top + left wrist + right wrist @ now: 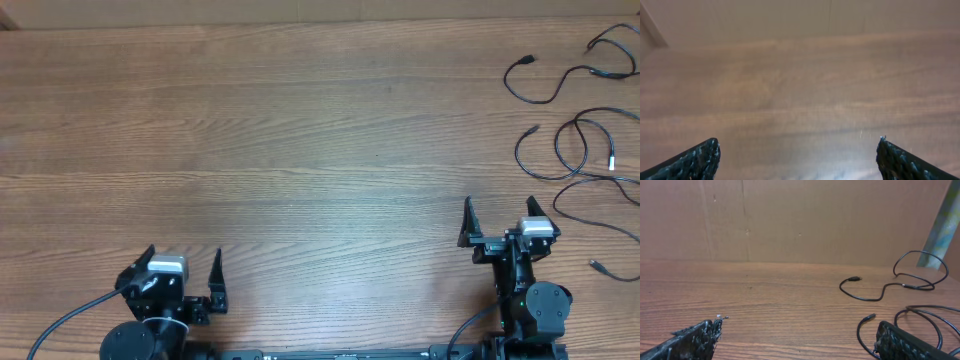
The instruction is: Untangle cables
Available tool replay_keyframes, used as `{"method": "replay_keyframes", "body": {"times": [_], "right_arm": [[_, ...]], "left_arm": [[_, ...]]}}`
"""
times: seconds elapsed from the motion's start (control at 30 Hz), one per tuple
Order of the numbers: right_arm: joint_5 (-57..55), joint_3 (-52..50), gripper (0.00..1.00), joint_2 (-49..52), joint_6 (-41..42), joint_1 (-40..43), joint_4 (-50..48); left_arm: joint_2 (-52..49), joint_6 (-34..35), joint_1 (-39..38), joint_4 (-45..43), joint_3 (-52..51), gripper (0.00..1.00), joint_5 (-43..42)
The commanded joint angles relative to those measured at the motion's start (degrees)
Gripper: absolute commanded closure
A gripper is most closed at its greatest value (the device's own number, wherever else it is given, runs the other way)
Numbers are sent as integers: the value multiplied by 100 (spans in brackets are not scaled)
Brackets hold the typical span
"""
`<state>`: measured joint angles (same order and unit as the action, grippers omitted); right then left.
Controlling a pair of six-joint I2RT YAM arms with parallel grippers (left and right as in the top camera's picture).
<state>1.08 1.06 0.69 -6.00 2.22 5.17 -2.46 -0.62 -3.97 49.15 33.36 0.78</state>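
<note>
Black thin plug-ended cords [585, 120] curl ahead of the right jaws, spread wide; the left jaws likewise spread.

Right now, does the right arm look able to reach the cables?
Probably yes: the cables lie loose just ahead and to the right of the right gripper, fingers open, with only bare table between them.
</note>
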Motion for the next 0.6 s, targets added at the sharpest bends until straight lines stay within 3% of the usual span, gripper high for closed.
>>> {"method": "replay_keyframes", "body": {"times": [0.0,0.3,0.57], "right_arm": [[-37,-57,0,-52,35,15,-33],[-37,-57,0,-52,35,15,-33],[-37,-57,0,-50,35,15,-33]], "left_arm": [[140,-81,44,-260,-87,0,72],[227,-114,96,-1561,-861,0,66],[227,-116,105,-3403,-1941,0,133]]}}
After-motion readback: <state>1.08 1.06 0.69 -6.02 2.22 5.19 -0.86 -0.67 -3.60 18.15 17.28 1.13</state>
